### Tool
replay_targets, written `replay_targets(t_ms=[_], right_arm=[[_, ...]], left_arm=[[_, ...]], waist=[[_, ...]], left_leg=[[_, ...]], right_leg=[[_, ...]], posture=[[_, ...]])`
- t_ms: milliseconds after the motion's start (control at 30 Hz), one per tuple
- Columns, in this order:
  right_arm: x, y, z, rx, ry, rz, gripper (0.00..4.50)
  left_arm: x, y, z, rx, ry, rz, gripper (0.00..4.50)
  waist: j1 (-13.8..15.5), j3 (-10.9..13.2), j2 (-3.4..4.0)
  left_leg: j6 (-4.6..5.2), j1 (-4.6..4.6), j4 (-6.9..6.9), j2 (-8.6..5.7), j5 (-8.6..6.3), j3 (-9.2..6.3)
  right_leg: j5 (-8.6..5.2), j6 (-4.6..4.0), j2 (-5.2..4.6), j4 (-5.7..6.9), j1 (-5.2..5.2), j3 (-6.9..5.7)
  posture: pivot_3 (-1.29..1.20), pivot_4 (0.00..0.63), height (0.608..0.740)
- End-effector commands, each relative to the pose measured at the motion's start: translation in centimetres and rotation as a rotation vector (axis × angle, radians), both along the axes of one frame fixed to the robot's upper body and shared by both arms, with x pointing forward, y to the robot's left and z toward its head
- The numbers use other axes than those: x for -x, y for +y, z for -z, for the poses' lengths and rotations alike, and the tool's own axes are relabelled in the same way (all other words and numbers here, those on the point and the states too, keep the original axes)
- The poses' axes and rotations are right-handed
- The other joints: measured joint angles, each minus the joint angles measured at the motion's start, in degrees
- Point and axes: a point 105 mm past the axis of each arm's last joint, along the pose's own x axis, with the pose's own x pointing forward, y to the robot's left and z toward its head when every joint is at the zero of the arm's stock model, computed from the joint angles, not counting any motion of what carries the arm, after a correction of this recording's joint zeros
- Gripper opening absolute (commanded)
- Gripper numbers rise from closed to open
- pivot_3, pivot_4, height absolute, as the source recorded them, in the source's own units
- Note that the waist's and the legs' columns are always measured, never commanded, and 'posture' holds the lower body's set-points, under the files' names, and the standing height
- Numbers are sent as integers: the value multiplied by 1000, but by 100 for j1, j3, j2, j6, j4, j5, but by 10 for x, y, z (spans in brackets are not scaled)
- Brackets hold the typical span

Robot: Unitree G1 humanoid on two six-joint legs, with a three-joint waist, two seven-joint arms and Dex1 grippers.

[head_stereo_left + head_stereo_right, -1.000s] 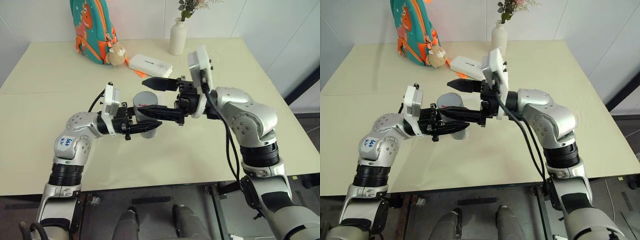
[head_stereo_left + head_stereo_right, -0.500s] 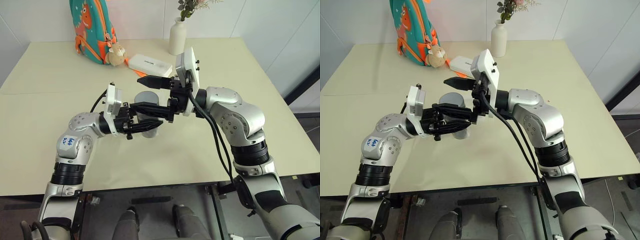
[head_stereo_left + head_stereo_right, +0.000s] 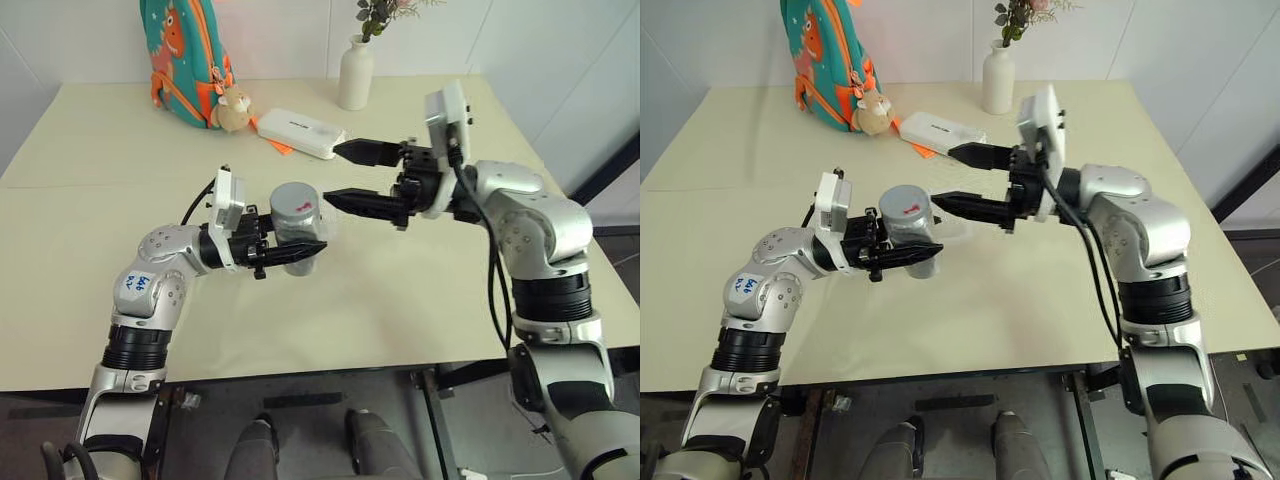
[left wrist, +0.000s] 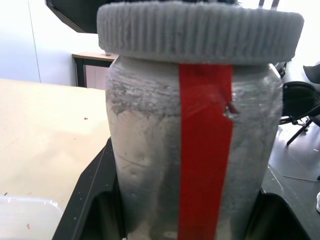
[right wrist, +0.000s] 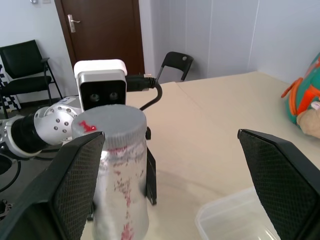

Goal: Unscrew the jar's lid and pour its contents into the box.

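— Jar (image 3: 294, 212), nearest of all: where is it sitting?

— It is sitting clamped in the left gripper (image 3: 291, 250), raised above the table (image 3: 90, 150), upright, with a red stripe running down its side. The black fingers are pressing its lower part from both sides.

— And the lid (image 3: 904, 199)?

— It is resting on top of the jar, grey and ribbed round its edge, with a small red mark on its top face.

— What is the right gripper (image 3: 345, 177) doing?

— It is pointing toward the jar from the robot's right with its two fingers standing wide apart and nothing between them. The tips are lying just beside the lid, not touching it.

— Is the box (image 5: 239, 216) showing?

— Its clear rim is lying on the table just beyond the jar, below the right gripper's fingers.

— Farther back?

— A white oblong case (image 3: 300, 131) is lying past the grippers, then a plush toy (image 3: 233, 108) leaning against a teal backpack (image 3: 184, 52), and a white vase (image 3: 355, 74) is standing at the far edge.
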Motion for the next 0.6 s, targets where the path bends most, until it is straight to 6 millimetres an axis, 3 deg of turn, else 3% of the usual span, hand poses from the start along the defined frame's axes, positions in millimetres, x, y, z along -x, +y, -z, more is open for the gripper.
replay_targets(t_ms=[33,200,400,600], right_arm=[[10,-3,-11,-17,-26,-56,4478],[25,23,-23,-69,-31,-146,4478],[35,56,-12,-34,-37,-179,4478],[30,74,-3,2,-49,-143,4478]], left_arm=[[5,2,-12,19,-58,9,2044],[4,2,-12,21,-60,3,2044],[4,0,-11,21,-60,8,2044],[4,-1,-11,20,-57,13,2044]], waist=[[-2,0,1],[-2,0,1],[20,0,1],[26,0,1]], left_leg=[[0,0,0,0,0,0],[0,0,1,0,0,0],[-1,-2,3,0,0,-2],[-1,-2,4,-1,0,-2]], right_leg=[[0,0,0,0,0,0],[0,1,-1,0,0,0],[0,1,-1,4,-1,0],[-1,1,-1,4,-1,-1]], posture=[[0,150,740],[0,150,740],[0,150,740],[0,150,740]])
